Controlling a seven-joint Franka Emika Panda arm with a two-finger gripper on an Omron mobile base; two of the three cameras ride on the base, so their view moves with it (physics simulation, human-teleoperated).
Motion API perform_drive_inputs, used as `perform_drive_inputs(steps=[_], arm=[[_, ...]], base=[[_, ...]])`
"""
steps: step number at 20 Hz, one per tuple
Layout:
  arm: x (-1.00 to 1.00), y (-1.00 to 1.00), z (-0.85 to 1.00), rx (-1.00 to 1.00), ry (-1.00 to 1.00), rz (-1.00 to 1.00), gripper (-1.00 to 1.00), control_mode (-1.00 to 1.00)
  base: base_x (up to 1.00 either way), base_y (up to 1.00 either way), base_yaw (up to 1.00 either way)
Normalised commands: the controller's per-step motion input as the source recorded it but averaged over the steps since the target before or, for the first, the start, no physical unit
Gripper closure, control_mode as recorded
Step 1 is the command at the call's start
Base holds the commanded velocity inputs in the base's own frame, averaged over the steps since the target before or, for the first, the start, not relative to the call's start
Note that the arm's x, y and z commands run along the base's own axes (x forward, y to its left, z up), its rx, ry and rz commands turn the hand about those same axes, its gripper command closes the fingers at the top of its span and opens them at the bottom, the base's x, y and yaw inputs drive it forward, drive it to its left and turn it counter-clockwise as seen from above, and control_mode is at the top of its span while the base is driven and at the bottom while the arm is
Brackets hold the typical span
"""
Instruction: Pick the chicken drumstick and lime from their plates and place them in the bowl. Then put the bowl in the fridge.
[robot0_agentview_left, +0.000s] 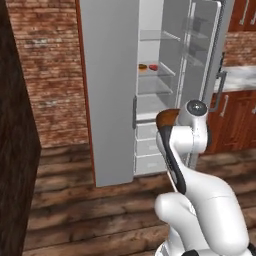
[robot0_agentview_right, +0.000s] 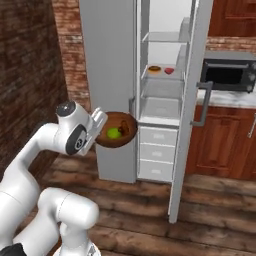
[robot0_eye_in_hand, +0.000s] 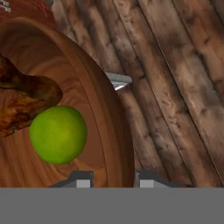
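While the tool (robot0_eye_in_hand: 112, 180) pinches the rim of the dark reddish-brown bowl (robot0_eye_in_hand: 103, 113), a glossy brown chicken drumstick (robot0_eye_in_hand: 22, 103) lies inside to its left, touching the round bright green lime (robot0_eye_in_hand: 58, 134).

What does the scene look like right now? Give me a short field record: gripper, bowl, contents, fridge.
gripper: two-finger gripper shut on the bowl's rim, one finger inside, one outside
bowl: round reddish-brown wooden bowl, held off the floor in front of the fridge
contents: bright green round lime touching golden-brown chicken drumstick
fridge: tall grey fridge, right door open, white shelves showing; bowl not yet inside
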Motion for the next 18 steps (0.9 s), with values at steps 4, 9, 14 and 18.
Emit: perform_drive_inputs(steps=[4,9,14,18], arm=[[0.00,0.00,0.00,0.00,0.00,0.00,1.00,1.00],[0.00,0.00,0.00,0.00,0.00,0.00,1.00,1.00],[0.00,0.00,0.00,0.00,0.00,0.00,1.00,1.00],[0.00,0.00,0.00,0.00,0.00,0.00,1.00,1.00]], base=[[0.85,0.00,0.01],[0.74,-0.17,0.08],[0.55,-0.37,0.00],[0.55,-0.43,0.00]])
